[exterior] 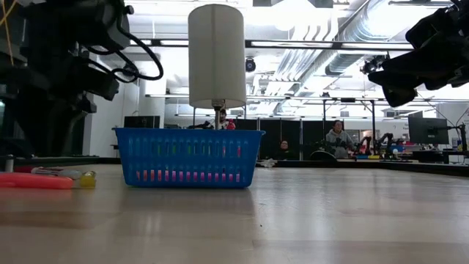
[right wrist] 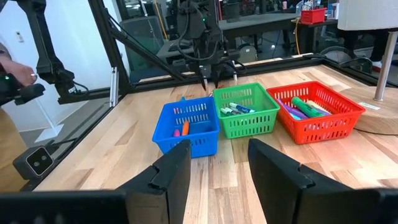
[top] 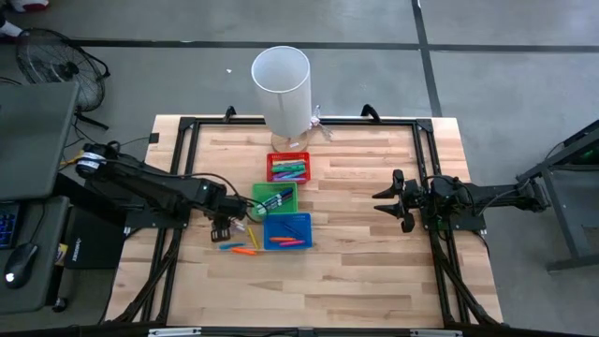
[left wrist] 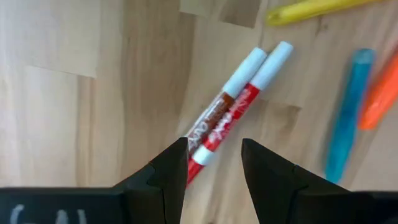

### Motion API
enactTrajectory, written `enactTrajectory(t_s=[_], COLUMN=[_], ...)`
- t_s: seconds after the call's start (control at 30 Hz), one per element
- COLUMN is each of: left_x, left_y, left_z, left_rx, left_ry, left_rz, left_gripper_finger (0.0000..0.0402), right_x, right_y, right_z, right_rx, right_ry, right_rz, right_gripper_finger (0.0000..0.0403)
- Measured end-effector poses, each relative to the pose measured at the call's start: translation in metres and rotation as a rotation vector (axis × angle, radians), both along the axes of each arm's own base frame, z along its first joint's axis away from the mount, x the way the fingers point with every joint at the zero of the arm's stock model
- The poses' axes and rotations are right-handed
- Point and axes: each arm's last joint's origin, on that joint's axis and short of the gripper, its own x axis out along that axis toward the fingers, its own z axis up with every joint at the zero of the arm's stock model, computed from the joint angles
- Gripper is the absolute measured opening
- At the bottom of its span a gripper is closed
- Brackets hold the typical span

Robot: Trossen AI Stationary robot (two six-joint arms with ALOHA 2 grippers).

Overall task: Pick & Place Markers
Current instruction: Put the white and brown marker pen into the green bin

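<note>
Jaws of the left gripper stand spread and hold nothing, their dark angular tips poised over two slim markers, one brown-and-white and one red-and-white, with pale blue caps that lie side by side, touching, on the pale wood-plank surface. Just beside that pair lie other loose markers: a yellow one, a translucent blue one and an orange one, all smooth plastic sticks. From above, the left gripper sits beside the green bin, on its left. Three rectangular lattice-walled plastic bins stand in a slanting row at mid-surface. The red bin holds green, purple and blue markers; the green bin holds a few white and blue ones; the blue bin holds pink and orange ones. More loose markers lie on the wood left of the blue bin. A white cylindrical lamp shade rises on a thin stem from a round wooden base at the far edge. The right gripper waits well apart on the right side, its jaws spread and empty.
</note>
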Motion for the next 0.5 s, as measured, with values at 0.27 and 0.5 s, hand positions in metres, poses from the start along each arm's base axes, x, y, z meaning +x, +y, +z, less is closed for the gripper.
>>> enactTrajectory(t_s=[0.27, 0.5], left_x=[0.005, 0.010], left_y=[0.000, -0.001], left_z=[-0.007, -0.013], left_rx=[0.036, 0.050], left_ry=[0.019, 0.021], left_rz=[-0.091, -0.097], left_gripper_finger=[0.0147, 0.0147], right_x=[0.000, 0.000], right_y=[0.000, 0.000], right_z=[0.000, 0.000], right_rx=[0.001, 0.000], right_ry=[0.000, 0.000], right_rz=[0.000, -0.001], right_gripper_finger=[0.0149, 0.0149])
